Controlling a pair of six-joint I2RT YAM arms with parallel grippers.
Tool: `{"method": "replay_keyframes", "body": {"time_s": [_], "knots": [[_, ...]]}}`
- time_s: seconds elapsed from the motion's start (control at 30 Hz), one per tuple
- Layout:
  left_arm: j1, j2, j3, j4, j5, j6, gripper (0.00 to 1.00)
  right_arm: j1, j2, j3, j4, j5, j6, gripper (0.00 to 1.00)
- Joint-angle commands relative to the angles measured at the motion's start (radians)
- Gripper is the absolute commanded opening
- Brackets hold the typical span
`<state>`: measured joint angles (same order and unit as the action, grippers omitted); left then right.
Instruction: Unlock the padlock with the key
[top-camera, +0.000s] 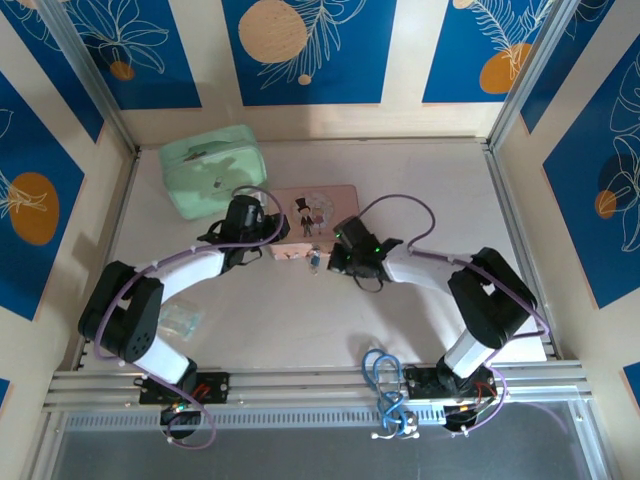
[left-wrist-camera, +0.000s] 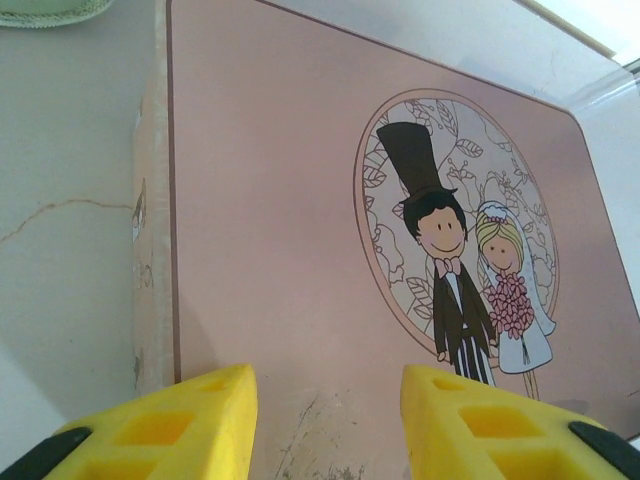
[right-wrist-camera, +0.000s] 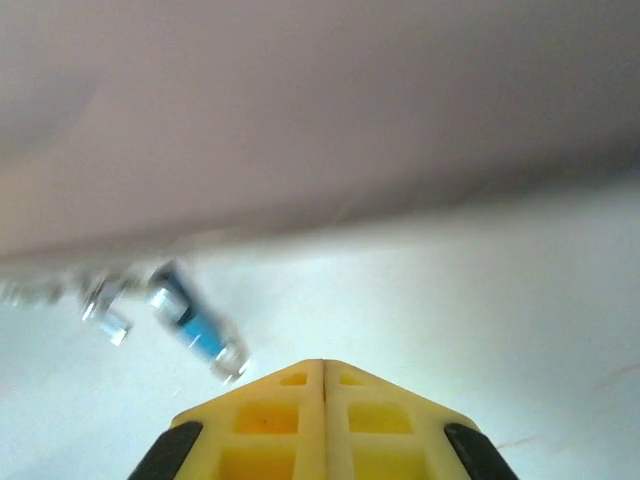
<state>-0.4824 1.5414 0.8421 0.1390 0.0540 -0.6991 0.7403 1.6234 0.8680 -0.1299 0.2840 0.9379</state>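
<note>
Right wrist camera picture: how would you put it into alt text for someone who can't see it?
A tiny blue padlock, blurred, sits on a white table just below the pink side of a tin that runs out of focus across the top. The right gripper shows at the bottom edge, its yellow fingers pressed together, with the padlock up and to their left.

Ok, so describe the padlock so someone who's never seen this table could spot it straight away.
Find the pink tin with the cartoon bride and groom, mid-table. Just off its near edge sits the padlock, tiny beside the tin. Its blue body sets it apart from the silvery metal bits beside it.
</note>
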Motion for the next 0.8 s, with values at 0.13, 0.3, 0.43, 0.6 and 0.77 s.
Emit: {"method": "replay_keyframes", "body": {"time_s": [0.13, 0.3, 0.43, 0.6, 0.77], "knots": [[-0.002, 0.011, -0.02, -0.134, 0.07, -0.036, 0.43, 0.059, 0.059, -0.026, 0.156, 0.153, 0.145, 0.02], [-0.002, 0.01, -0.029, -0.129, 0.074, -0.039, 0.43, 0.031, 0.096, -0.034, 0.187, 0.127, 0.139, 0.0], [-0.002, 0.013, -0.032, -0.127, 0.075, -0.043, 0.43, 0.031, 0.137, -0.026, 0.244, 0.096, 0.098, 0.0], [-0.002, 0.014, -0.034, -0.119, 0.075, -0.048, 0.43, 0.031, 0.14, -0.035, 0.315, 0.051, 0.049, 0.0], [-0.002, 0.014, -0.037, -0.115, 0.073, -0.051, 0.43, 0.057, 0.153, -0.001, 0.303, 0.029, 0.005, 0.0]]}}
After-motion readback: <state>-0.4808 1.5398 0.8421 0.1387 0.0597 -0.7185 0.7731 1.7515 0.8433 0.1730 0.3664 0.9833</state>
